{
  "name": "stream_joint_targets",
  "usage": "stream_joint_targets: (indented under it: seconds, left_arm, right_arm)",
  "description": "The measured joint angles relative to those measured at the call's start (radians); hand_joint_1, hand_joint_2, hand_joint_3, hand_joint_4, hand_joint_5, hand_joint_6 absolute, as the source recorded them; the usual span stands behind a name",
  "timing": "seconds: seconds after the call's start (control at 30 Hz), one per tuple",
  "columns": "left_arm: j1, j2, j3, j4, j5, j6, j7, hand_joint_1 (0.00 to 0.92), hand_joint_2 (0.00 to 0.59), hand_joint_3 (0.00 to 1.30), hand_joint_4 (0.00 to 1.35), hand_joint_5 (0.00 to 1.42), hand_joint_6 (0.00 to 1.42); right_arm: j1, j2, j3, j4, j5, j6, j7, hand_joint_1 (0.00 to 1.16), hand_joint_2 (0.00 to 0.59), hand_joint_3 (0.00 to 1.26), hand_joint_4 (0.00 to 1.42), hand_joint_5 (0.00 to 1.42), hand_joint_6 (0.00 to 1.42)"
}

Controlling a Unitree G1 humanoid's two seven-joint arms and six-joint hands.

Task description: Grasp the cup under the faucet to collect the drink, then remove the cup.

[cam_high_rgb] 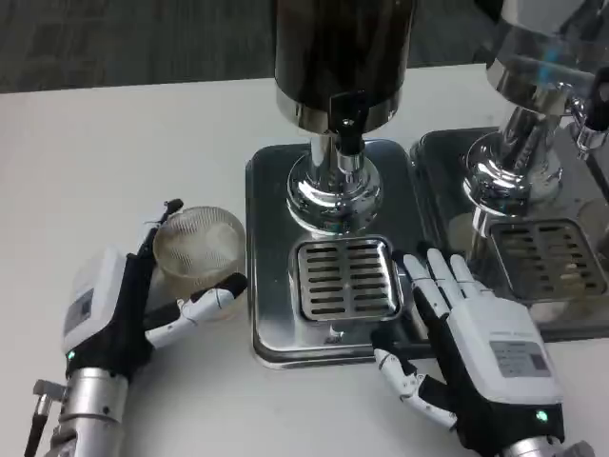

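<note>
A clear ribbed cup [198, 243] stands on the white table, left of the dispenser's steel base [271, 324]. It looks empty. My left hand [133, 305] wraps it: the fingers [157, 224] lie along its far left side and the thumb is low at its near side. The faucet [348, 133] hangs under the dark tank [343, 48], above the slotted drip grate [344, 278], which has nothing on it. My right hand [476, 352] rests flat and open at the base's near right corner, fingers spread beside the grate and holding nothing.
A second steel dispenser [533, 143] with its own drip grate [552, 257] stands to the right. The chrome pedestal [333, 195] rises just behind the first grate. White table surface [114, 143] stretches to the left and far side of the cup.
</note>
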Motion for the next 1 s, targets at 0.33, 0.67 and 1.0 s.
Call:
stream_joint_targets:
  seconds: [0.33, 0.67, 1.0]
  left_arm:
    - [0.016, -0.001, -0.031, 0.001, 0.088, 0.010, 0.184, 0.486, 0.086, 0.53, 0.78, 1.00, 1.18]
    - [0.038, -0.005, -0.038, -0.002, 0.126, 0.037, 0.302, 0.511, 0.064, 0.56, 0.79, 1.01, 1.23]
    - [0.038, -0.005, -0.048, -0.018, 0.146, 0.039, 0.334, 0.517, 0.062, 0.57, 0.80, 1.01, 1.23]
  right_arm:
    - [0.003, 0.000, 0.000, -0.002, 0.002, 0.000, 0.006, 0.19, 0.433, 0.09, 0.00, 0.00, 0.17]
    - [0.003, 0.000, -0.001, -0.002, 0.006, 0.000, 0.013, 0.19, 0.433, 0.09, 0.00, 0.00, 0.18]
    - [0.003, 0.000, -0.001, -0.002, 0.008, 0.000, 0.013, 0.19, 0.433, 0.09, 0.00, 0.00, 0.18]
